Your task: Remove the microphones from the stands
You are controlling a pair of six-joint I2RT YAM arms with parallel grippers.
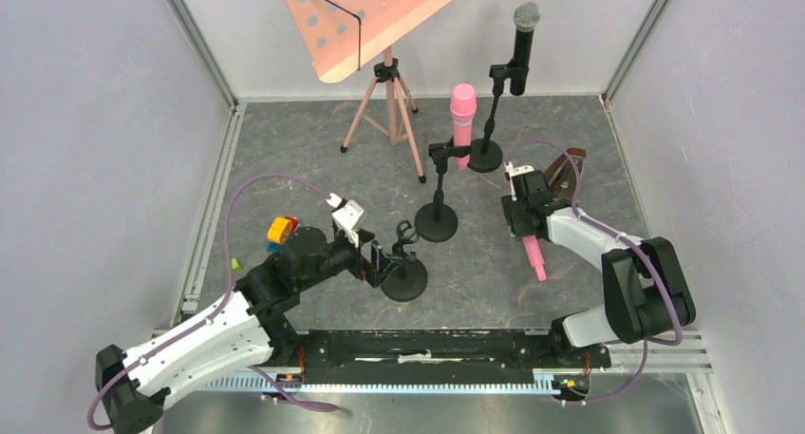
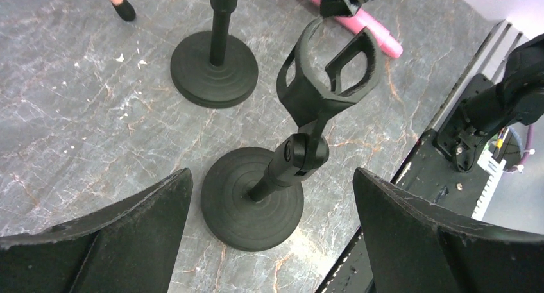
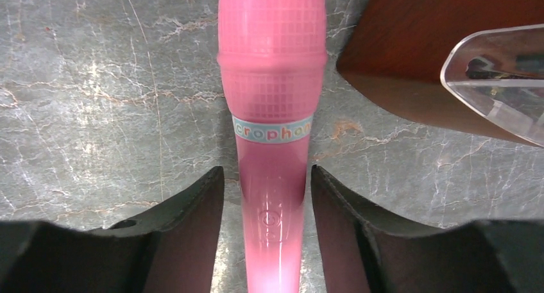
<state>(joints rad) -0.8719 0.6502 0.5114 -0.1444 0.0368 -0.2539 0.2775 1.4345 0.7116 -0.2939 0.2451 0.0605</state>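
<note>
A pink microphone (image 1: 535,255) lies flat on the table, off any stand. My right gripper (image 1: 528,227) is open and straddles its handle (image 3: 269,197), with a small gap on each side. My left gripper (image 1: 384,263) is open around the stem of a black stand (image 1: 406,274) whose clip (image 2: 333,75) is empty; its round base (image 2: 251,200) sits below my fingers. A second pink microphone (image 1: 462,119) stands in the clip of the middle stand (image 1: 437,222). A black microphone (image 1: 523,47) sits in the far stand (image 1: 485,156).
A pink music stand (image 1: 380,16) on a tripod is at the back. A brown wooden piece (image 3: 442,56) and a clear plastic part (image 3: 500,81) lie just right of the lying microphone. A small orange object (image 1: 280,230) is by the left arm. Walls enclose three sides.
</note>
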